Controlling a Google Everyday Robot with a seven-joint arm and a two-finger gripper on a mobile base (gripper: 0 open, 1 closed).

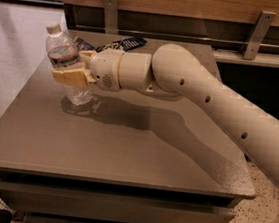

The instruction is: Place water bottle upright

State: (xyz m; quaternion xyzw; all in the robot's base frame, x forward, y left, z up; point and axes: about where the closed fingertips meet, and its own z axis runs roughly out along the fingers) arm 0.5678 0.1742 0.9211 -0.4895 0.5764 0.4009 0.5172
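On table (125, 147), left | one water bottle (63, 52), tilted | one claw (71, 65) clamped on it | one wrapper (124, 44)

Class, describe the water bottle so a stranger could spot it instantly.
Start at the grey table and follow the white arm to its claw near the left edge. The claw grips the water bottle: clear, ribbed, white-capped, unlike the dark wrapper behind.

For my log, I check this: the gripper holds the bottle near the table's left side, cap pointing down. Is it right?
No: the camera view shows the cap up. The gripper holds the bottle near the left side of the table, cap pointing up.
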